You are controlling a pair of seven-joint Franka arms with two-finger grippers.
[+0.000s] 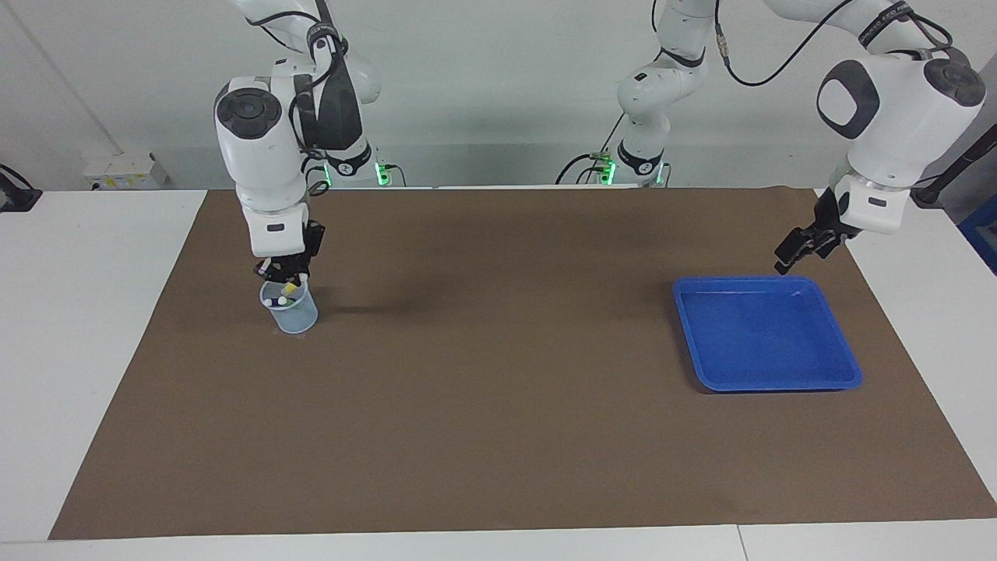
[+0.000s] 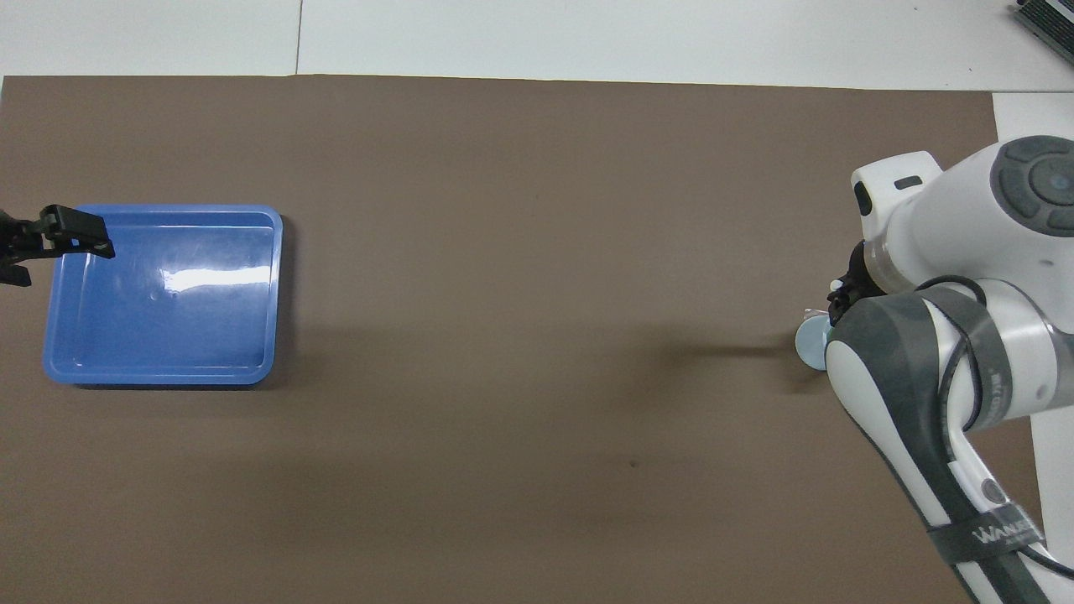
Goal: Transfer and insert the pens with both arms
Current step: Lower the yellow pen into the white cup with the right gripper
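Observation:
My right gripper (image 1: 285,274) hangs just over the clear plastic cup (image 1: 290,309) at the right arm's end of the mat. It is shut on the yellow pen (image 1: 290,288), whose lower end dips into the cup's mouth. Two pale pen ends (image 1: 273,301) show inside the cup; their bodies are hidden. In the overhead view the right arm covers most of the cup (image 2: 808,344) and the gripper. My left gripper (image 1: 794,254) is open and empty, raised over the outer part of the blue tray (image 1: 767,386); it also shows in the overhead view (image 2: 50,252).
The blue tray (image 2: 159,377) lies empty at the left arm's end of the brown mat (image 1: 498,421). White table shows around the mat.

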